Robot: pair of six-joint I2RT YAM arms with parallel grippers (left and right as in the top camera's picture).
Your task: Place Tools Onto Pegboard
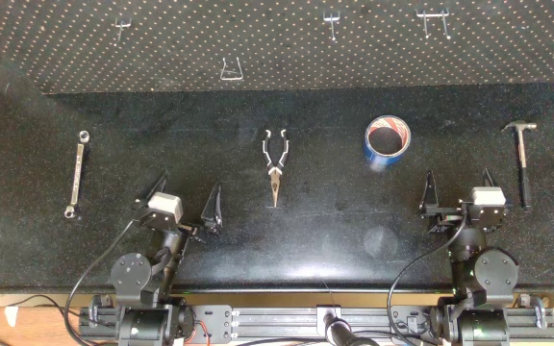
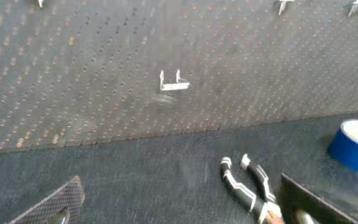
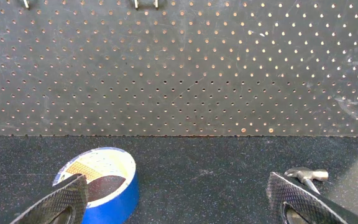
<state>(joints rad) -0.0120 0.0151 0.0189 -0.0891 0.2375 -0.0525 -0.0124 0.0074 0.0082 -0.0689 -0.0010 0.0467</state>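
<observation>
Four tools lie on the black mat in front of the pegboard (image 1: 277, 43): a wrench (image 1: 76, 173) at the left, pliers (image 1: 275, 161) in the middle, a roll of blue tape (image 1: 388, 140) and a hammer (image 1: 521, 159) at the right. My left gripper (image 1: 181, 202) stands open near the front, between the wrench and the pliers (image 2: 248, 185). My right gripper (image 1: 458, 189) stands open between the tape (image 3: 98, 182) and the hammer (image 3: 306, 175). Neither holds anything.
Metal hooks hang on the pegboard: a low one (image 1: 231, 69) left of centre, also in the left wrist view as hook (image 2: 173, 82), and others higher up (image 1: 331, 19), (image 1: 433, 17). The mat's front edge runs just ahead of the arm bases.
</observation>
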